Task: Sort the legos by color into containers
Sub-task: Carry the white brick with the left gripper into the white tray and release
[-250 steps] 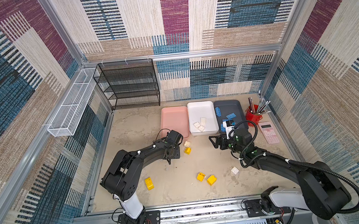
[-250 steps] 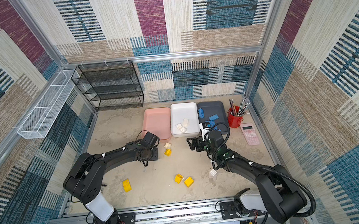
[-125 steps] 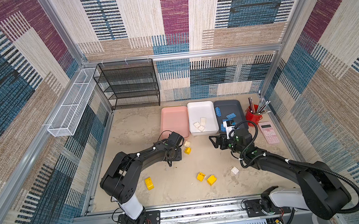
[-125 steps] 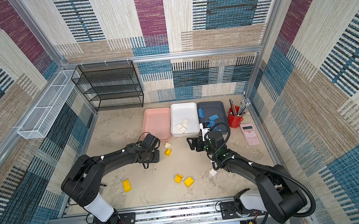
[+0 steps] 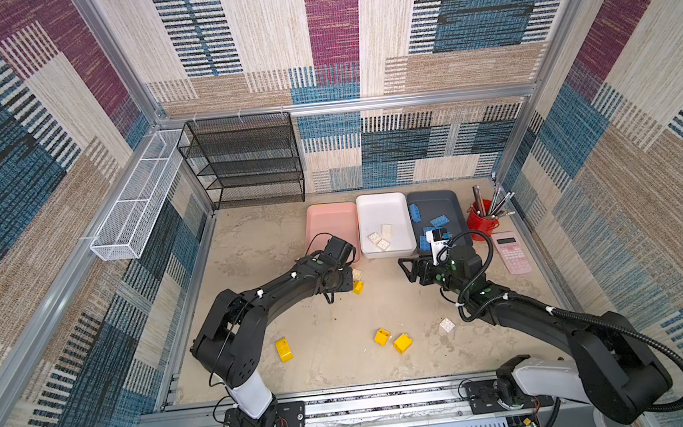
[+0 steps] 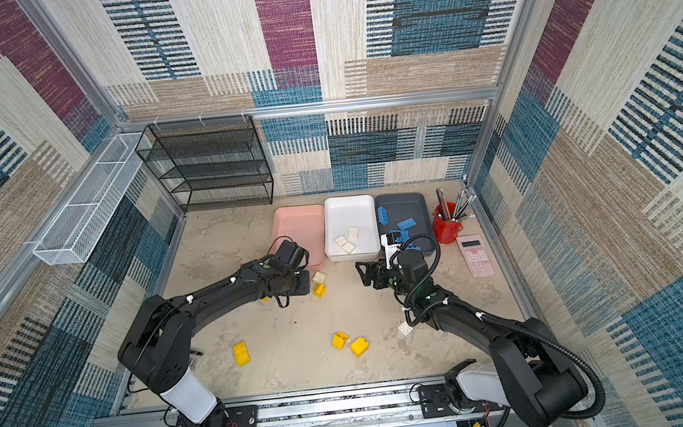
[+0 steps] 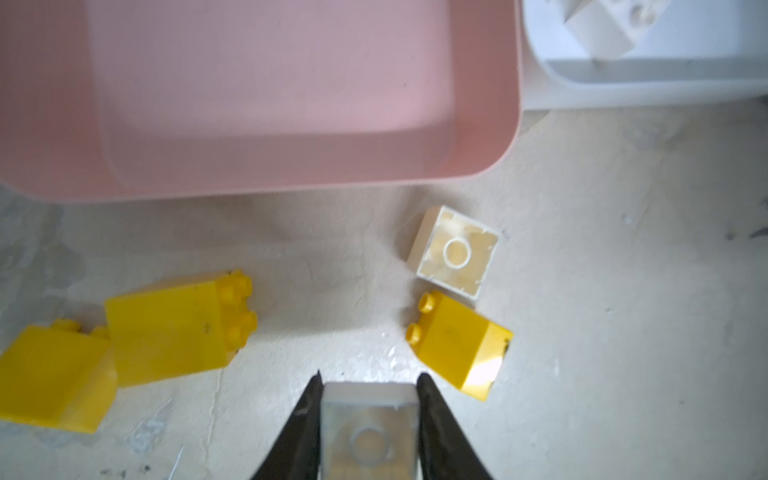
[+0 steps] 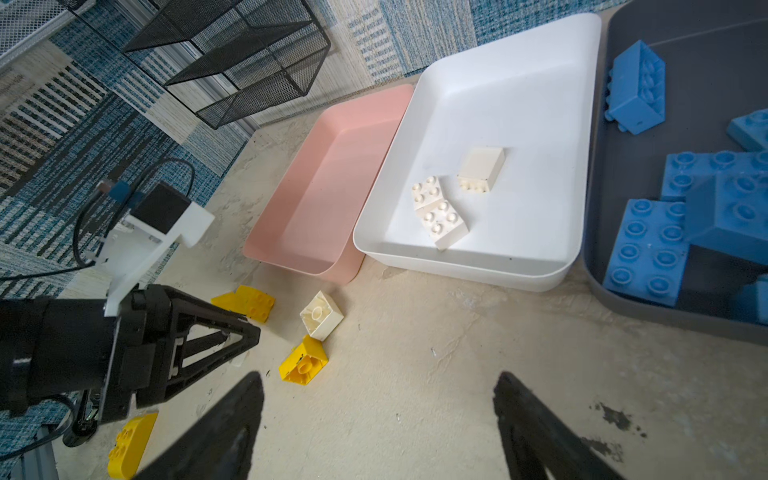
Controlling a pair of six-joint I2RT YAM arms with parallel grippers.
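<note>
Only the left wrist view shows the left gripper (image 7: 370,376) clamped on a white brick (image 7: 369,432), hidden from both top views; the right gripper (image 8: 379,376) gapes wide.

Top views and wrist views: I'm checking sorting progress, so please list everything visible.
pink tray: one, pink, back of table, empty
white tray: one, white, beside it
grey tray: one, dark grey, rightmost tray
blue bricks: several, blue, in grey tray
white bricks: six, cream; three in white tray, two loose, one gripped
yellow bricks: six, yellow, loose on table
pen cup: one, red, right of grey tray
calculator: one, pink, right edge
wire rack: one, black, back left
wire basket: one, white, left wall
left gripper: shut on a white brick
right gripper: open, empty
</note>
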